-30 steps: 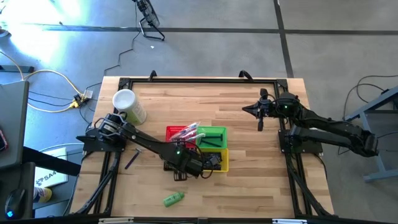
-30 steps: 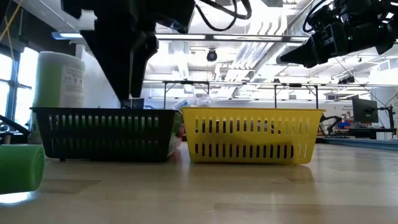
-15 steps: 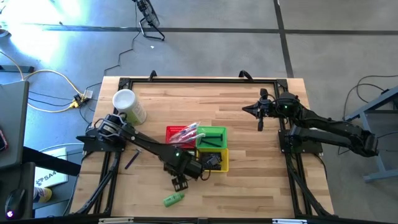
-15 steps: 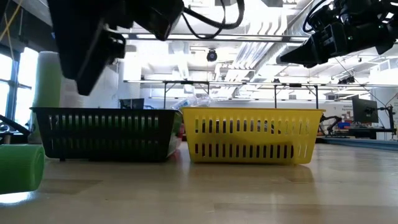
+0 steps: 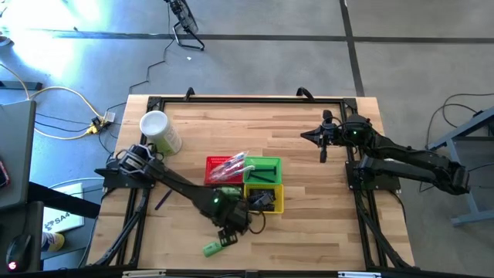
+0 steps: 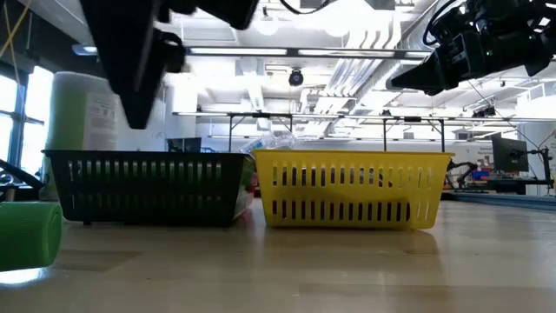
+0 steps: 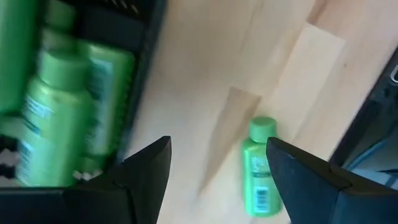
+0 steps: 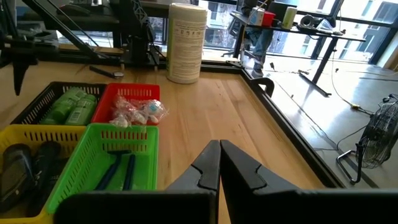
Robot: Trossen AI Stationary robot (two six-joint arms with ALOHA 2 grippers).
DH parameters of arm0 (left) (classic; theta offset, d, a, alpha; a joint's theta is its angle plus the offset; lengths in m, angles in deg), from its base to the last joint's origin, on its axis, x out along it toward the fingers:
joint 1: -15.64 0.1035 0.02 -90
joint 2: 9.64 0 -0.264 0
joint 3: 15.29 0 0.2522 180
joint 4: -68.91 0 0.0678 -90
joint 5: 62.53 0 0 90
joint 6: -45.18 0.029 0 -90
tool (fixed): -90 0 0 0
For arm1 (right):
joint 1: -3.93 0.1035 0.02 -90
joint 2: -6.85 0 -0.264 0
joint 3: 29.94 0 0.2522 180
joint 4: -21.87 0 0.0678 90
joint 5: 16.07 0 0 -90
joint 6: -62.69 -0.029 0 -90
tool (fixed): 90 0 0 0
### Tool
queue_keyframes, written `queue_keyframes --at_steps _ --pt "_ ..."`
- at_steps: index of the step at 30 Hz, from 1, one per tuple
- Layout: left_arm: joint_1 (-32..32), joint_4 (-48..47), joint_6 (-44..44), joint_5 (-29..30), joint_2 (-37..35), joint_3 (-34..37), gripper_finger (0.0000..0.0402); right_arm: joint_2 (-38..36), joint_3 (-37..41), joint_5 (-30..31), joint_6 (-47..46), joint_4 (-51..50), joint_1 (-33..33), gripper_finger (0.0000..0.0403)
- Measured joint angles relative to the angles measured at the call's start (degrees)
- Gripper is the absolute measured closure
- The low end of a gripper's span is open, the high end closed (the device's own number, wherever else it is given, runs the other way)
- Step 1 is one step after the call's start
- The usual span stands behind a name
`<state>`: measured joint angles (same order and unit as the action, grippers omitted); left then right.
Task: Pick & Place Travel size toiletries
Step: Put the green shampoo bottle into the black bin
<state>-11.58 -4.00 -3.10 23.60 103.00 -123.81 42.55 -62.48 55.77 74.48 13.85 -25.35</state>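
A bright green mini bottle (image 5: 214, 247) lies on its side on the table near the front edge; it also shows in the left wrist view (image 7: 258, 169) and the low view (image 6: 26, 235). My left gripper (image 5: 226, 236) hangs open just above and beside it, empty, its fingers (image 7: 146, 177) apart. More green bottles (image 7: 62, 106) lie in the black basket (image 6: 148, 187). My right gripper (image 5: 320, 140) waits shut and empty above the table's far right. A dark purple stick (image 5: 162, 199) lies on the table at the left.
Red (image 5: 220, 166), green (image 5: 264, 168) and yellow (image 5: 272, 199) baskets stand together at the table's middle, holding small items. A white round tub stands at the far left. The table's near edge is close in front of the loose bottle.
My left gripper has gone from over the black basket toward the table's near edge, and now hangs by the loose green bottle. The bottle has stayed where it was.
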Motion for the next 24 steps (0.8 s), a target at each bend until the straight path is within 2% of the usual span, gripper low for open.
queue_keyframes --at_steps 4,13,24 --pt "-2.75 0.19 -5.55 0.47 0.0 0.0 0.0144 0.0 0.02 -0.01 -0.05 0.0 0.02 0.04" --pt "-9.0 1.6 -12.12 7.63 0.0 0.0 0.0144 -0.01 0.02 -0.01 -1.34 0.02 0.0 0.04" --pt "-11.88 4.04 -19.77 10.08 0.02 0.0 0.0144 0.0 0.02 -0.03 -1.47 0.04 0.01 0.04"
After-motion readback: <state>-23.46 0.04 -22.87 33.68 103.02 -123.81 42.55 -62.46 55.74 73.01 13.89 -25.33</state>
